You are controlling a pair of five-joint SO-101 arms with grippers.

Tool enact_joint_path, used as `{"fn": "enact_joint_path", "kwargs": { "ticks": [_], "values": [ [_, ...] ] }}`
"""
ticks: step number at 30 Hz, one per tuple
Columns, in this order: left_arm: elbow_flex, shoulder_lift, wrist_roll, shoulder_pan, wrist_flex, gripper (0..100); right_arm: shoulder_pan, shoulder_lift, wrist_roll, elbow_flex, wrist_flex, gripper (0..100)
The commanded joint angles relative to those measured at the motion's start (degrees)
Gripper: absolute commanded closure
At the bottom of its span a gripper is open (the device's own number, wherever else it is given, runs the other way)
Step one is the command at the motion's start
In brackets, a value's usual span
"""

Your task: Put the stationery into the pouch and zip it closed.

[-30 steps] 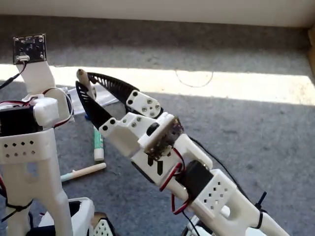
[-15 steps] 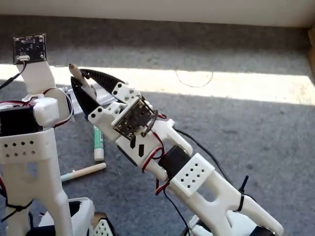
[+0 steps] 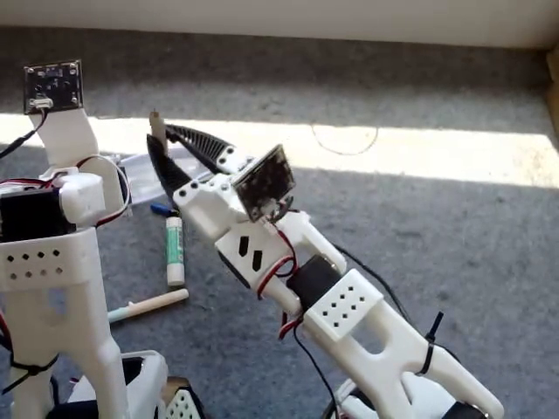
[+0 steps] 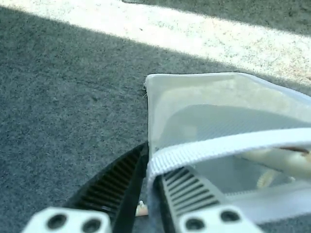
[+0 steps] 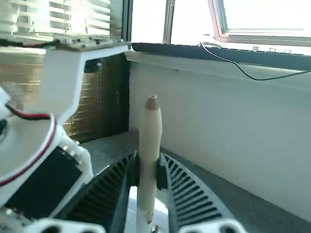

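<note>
Nearest on the grey carpet [image 3: 437, 236] lie a cream stick [image 3: 148, 305] and a green-and-white marker [image 3: 175, 250]. Farther back, the right gripper [image 5: 147, 164] clamps a cream pencil [image 5: 148, 136] upright. The left gripper [image 4: 148, 162] pinches the rim of the pouch [image 4: 218, 111] above the carpet.

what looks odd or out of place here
The cream pencil in the right gripper stands upright, tip up, over the translucent white pouch that the left gripper pinches by its rim. A green-and-white marker lies loose on the grey carpet.
</note>
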Motion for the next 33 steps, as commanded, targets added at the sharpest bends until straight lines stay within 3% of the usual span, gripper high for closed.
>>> {"fn": "enact_joint_path", "kwargs": {
  "ticks": [1,21,27,33],
  "values": [
    [-0.22,-1.19,0.26,1.19,0.62,99,2.15,-0.57,-4.22,-0.75,-1.19,99.3],
    [0.4,-1.19,0.35,1.19,0.62,99,-2.51,-0.48,-4.4,-0.31,-1.19,99.1],
    [0.4,-1.19,0.35,1.19,0.62,99,-2.51,-0.48,-4.4,-0.31,-1.19,89.5],
    [0.4,-1.19,0.35,1.19,0.62,99,-2.51,-0.75,-4.4,-0.31,-1.19,89.2]
  ]
}}
